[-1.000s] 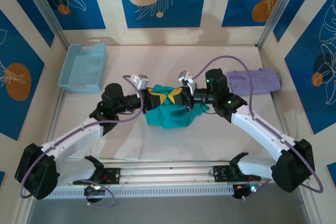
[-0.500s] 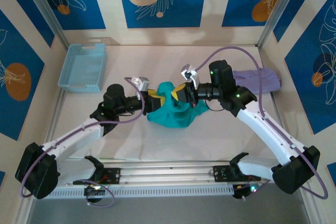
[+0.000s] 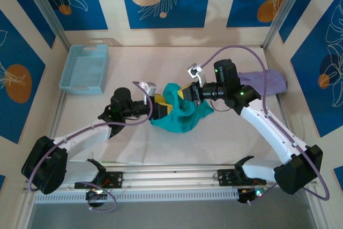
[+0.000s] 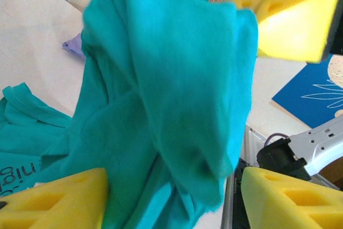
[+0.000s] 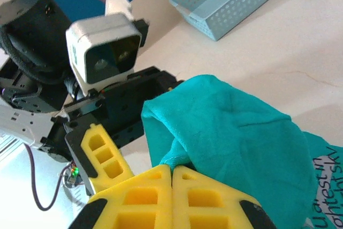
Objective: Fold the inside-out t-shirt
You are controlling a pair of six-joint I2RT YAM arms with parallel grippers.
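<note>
Centre of tabletop [image 3: 139, 146]: inside-out t-shirt [image 3: 179, 119], a bunched heap with no clear long axis; one fold is lifted toward upper left.
Cloth: soft teal knit, creased; dark lettering at lower right of the right wrist view.
Right tool [image 5: 172, 171]: yellow ribbed pads together, clamped on the t-shirt's edge.
Left tool [image 4: 171, 197]: pads apart, cloth hanging between them.
Upper left: pale-blue perforated basket [image 3: 84, 68].
Right: lavender folded garment [image 3: 268, 81], partly behind the right arm.

Left end effector [image 3: 159, 106] fingers apart; right end effector [image 5: 172, 171] clamped tight.
</note>
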